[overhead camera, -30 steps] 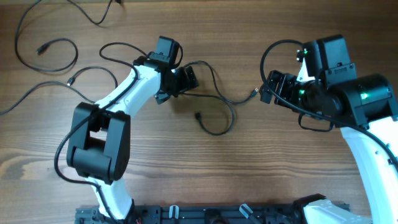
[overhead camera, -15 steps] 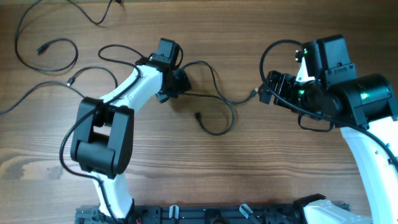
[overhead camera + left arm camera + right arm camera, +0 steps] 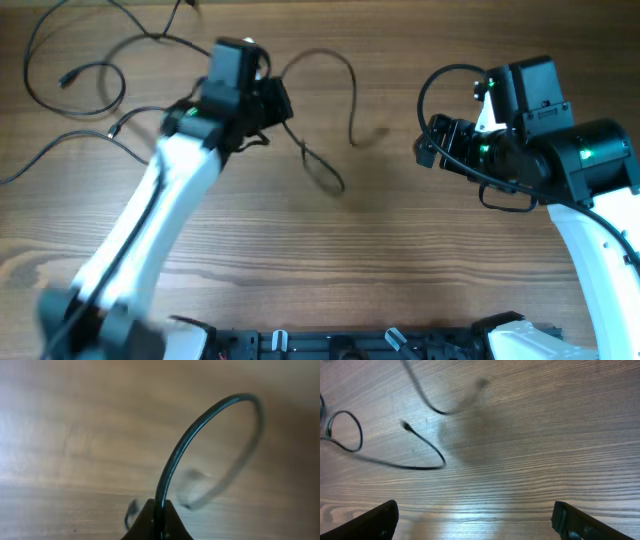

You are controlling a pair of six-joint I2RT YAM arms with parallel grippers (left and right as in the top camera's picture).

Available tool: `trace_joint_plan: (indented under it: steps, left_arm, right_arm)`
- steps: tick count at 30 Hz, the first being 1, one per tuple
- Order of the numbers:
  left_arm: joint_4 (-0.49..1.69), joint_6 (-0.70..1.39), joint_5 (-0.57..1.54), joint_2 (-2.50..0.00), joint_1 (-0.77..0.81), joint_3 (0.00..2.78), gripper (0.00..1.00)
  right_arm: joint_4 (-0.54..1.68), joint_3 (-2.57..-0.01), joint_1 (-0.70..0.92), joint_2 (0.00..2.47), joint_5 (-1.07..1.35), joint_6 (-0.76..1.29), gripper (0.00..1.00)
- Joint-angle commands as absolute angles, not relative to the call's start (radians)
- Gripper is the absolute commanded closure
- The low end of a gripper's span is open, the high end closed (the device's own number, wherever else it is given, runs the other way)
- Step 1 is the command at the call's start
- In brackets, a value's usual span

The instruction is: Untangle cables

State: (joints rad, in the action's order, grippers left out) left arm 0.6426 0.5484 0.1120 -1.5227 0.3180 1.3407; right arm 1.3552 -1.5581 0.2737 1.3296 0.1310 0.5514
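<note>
My left gripper (image 3: 275, 102) is raised above the table and shut on a thin black cable (image 3: 335, 62). That cable arcs up and right from the jaws, then drops to a blurred free end. A small loop of it (image 3: 322, 172) hangs below the gripper. In the left wrist view the cable (image 3: 200, 422) rises from between the closed fingertips (image 3: 145, 522) in a wide curve. My right gripper (image 3: 428, 150) stays at the right, open, its fingers (image 3: 377, 519) spread wide over bare wood. The right wrist view has a cable (image 3: 422, 447) with a plug end lying at the left.
More thin black cables (image 3: 75, 85) lie spread over the table's far left corner, one (image 3: 60, 145) trailing off the left edge. The right arm's thick black cable (image 3: 445, 85) loops beside its wrist. A black rail (image 3: 340, 345) runs along the front edge.
The left gripper closed on the cable and swung up and to the left with it. The cable came off the table in the middle. The right arm stayed still.
</note>
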Motion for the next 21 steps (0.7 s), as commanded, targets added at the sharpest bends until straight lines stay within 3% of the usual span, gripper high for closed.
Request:
trace_joint_plan:
  steps: [1,6,13,21]
  left_arm:
    - [0.648,0.514,0.041,-1.347,0.303,1.351,0.96]
    - [0.664,0.719,0.041,-1.193,0.214,1.351,0.96]
    - [0.698,0.723,-0.01,-0.999,0.094,1.351,0.96]
    - [0.984,0.772,-0.066,-0.952,-0.312,1.351,0.96]
  right_arm:
    - [1.348,-1.552,0.271,1.322,0.14,0.541,0.0]
    - [1.348,-1.552,0.271,1.322,0.14,0.538,0.0]
    - [1.346,-1.552,0.271,1.323,0.139,0.524,0.0]
    - [1.345,-1.552,0.271,1.325,0.139,0.523,0.0]
